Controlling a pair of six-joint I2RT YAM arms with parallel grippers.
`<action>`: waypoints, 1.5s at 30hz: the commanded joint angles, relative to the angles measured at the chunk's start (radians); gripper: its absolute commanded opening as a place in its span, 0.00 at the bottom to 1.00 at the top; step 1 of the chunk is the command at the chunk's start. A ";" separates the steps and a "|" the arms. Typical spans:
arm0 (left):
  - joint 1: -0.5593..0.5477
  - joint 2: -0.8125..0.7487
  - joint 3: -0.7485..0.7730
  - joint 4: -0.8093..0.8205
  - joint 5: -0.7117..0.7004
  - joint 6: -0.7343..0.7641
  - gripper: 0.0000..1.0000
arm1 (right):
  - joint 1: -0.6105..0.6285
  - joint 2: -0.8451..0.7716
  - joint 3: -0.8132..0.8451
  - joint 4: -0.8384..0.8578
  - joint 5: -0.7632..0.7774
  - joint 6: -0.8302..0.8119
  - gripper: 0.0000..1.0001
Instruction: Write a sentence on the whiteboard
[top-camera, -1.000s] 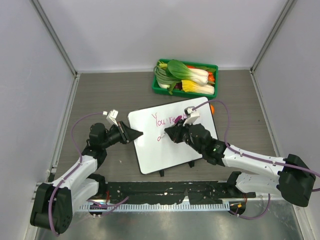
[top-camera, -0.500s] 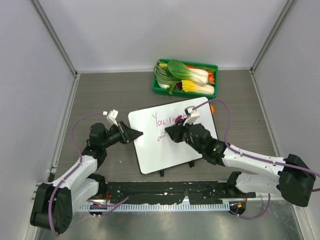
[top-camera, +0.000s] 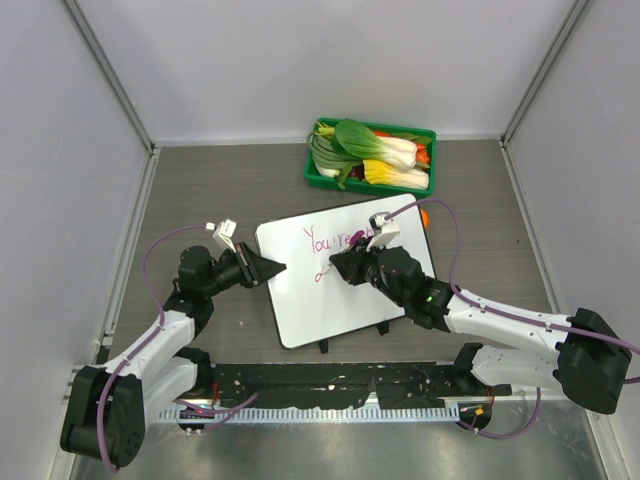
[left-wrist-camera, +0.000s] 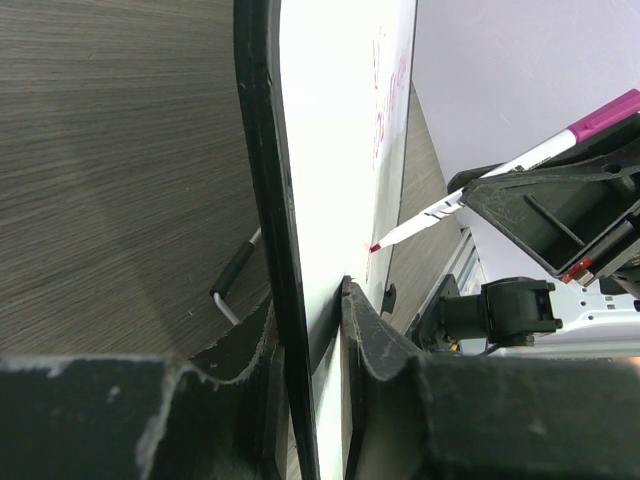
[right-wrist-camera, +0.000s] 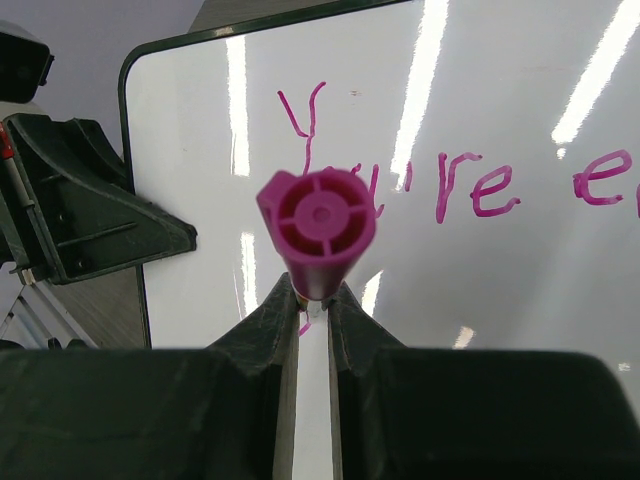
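Note:
The whiteboard (top-camera: 330, 300) lies tilted on the table, with pink cursive writing (top-camera: 325, 240) near its top edge; the writing reads "You're e" in the right wrist view (right-wrist-camera: 470, 185). My left gripper (top-camera: 272, 268) is shut on the board's left rim (left-wrist-camera: 265, 200). My right gripper (top-camera: 335, 266) is shut on a pink marker (right-wrist-camera: 318, 230) with its tip on the board (left-wrist-camera: 375, 247), below the first line. A small pink loop (top-camera: 322, 273) sits at the tip.
A green tray (top-camera: 315, 178) of bok choy and other vegetables stands behind the board. An orange item (top-camera: 425, 216) peeks out by the board's right top corner. Small black clips (top-camera: 322, 346) stick out at the board's near edge. Grey walls enclose the table.

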 joint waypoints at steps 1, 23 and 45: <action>0.001 0.017 -0.009 -0.100 -0.127 0.193 0.00 | -0.005 -0.012 -0.012 -0.011 0.005 -0.023 0.01; 0.000 0.016 -0.012 -0.100 -0.132 0.193 0.00 | -0.003 -0.043 -0.027 -0.039 -0.009 -0.027 0.01; -0.002 0.019 -0.011 -0.100 -0.129 0.193 0.00 | -0.026 -0.043 0.154 -0.083 0.043 -0.125 0.01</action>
